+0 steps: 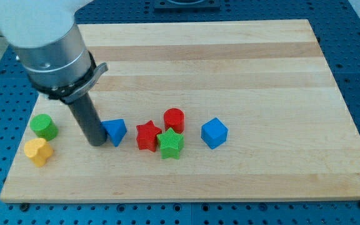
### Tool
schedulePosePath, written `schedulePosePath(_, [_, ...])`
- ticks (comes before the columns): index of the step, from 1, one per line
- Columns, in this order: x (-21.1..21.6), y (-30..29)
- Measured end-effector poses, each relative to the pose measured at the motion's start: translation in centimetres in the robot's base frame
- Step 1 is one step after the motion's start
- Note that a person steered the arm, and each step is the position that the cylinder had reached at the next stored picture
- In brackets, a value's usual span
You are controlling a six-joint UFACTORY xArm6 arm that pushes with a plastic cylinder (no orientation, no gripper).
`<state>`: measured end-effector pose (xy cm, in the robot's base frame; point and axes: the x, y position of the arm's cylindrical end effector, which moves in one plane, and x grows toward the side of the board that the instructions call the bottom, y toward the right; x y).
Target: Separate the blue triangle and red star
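A single camera looks down at an angle from the near edge, taking in the whole wooden tabletop [230, 62], moderately close, with the arm entering from the view's top left.

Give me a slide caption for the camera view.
My tip at the blue triangle's left; red star just right.
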<state>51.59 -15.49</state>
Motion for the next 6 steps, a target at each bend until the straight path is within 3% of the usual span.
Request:
schedulePosePath(2, [0.0, 2.5])
schedulePosePath(3, [-0.2, 6.9])
schedulePosePath(5, [-3.1, 6.5])
schedulePosePath(6, [1.6, 2.6])
